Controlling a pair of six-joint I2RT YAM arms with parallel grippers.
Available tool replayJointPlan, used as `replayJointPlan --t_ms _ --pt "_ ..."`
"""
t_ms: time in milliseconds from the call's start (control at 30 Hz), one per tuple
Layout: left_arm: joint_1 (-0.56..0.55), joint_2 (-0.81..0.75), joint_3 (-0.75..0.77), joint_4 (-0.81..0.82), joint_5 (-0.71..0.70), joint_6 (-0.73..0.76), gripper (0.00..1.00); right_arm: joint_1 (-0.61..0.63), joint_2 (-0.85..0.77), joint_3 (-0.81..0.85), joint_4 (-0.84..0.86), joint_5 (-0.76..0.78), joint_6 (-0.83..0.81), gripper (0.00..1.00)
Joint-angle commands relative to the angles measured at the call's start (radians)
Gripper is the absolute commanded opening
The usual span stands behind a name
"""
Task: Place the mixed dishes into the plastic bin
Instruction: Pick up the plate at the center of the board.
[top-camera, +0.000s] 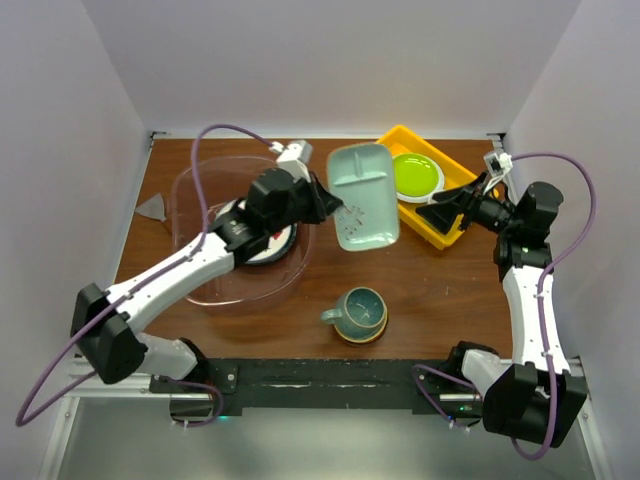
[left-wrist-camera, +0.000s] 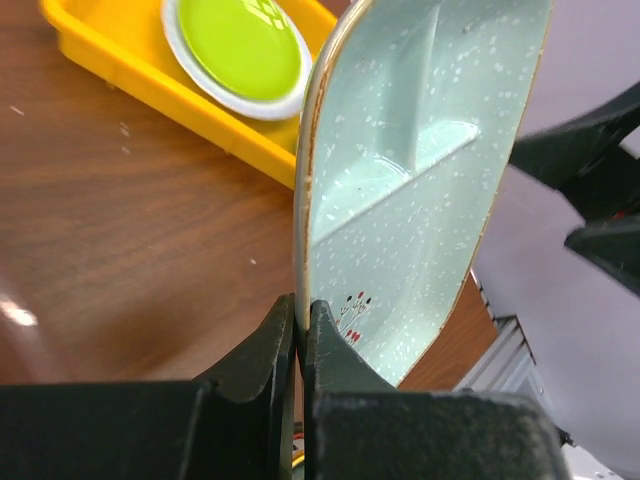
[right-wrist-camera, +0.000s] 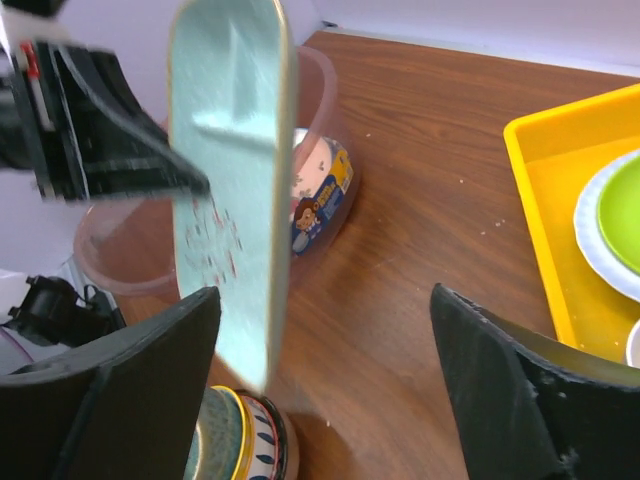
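Note:
My left gripper (top-camera: 335, 207) is shut on the rim of the pale mint squarish dish (top-camera: 363, 196) and holds it tilted on edge in the air, right of the plastic bin (top-camera: 190, 190). In the left wrist view the jaws (left-wrist-camera: 300, 320) pinch the dish's (left-wrist-camera: 420, 170) edge. A patterned plate (top-camera: 272, 246) lies in the bin, partly hidden by the left arm. A teal mug (top-camera: 360, 312) stands on a small patterned dish at the front middle. My right gripper (top-camera: 445, 205) is open and empty, just right of the mint dish (right-wrist-camera: 225, 180), over the tray's near edge.
A yellow tray (top-camera: 445, 235) at the back right holds a lime-green plate (top-camera: 416, 176). A small grey piece (top-camera: 153, 207) lies left of the bin. The right wrist view shows the bin (right-wrist-camera: 330, 130), the mug (right-wrist-camera: 225, 440) and the tray (right-wrist-camera: 540, 200).

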Motion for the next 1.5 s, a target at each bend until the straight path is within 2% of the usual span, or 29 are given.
replayJointPlan --t_ms 0,100,333,667,1133,1467 --pt "0.084 -0.159 0.029 0.125 0.017 0.014 0.00 0.000 -0.020 -0.003 0.037 -0.062 -0.036 0.95" --pt "0.143 -0.209 0.009 0.088 0.017 0.034 0.00 -0.001 -0.022 -0.003 0.032 -0.073 -0.049 0.98" --pt "0.275 -0.328 -0.048 0.010 0.083 0.074 0.00 -0.003 -0.022 -0.005 0.016 -0.077 -0.079 0.98" --pt "0.460 -0.410 -0.097 -0.070 0.138 0.126 0.00 -0.009 -0.006 -0.003 -0.004 -0.070 -0.109 0.98" --pt "0.756 -0.391 -0.227 -0.024 0.379 0.059 0.00 -0.012 0.003 0.000 -0.035 -0.050 -0.146 0.98" --pt "0.806 -0.316 -0.260 -0.124 0.321 0.022 0.00 -0.012 0.006 -0.002 -0.040 -0.041 -0.157 0.98"
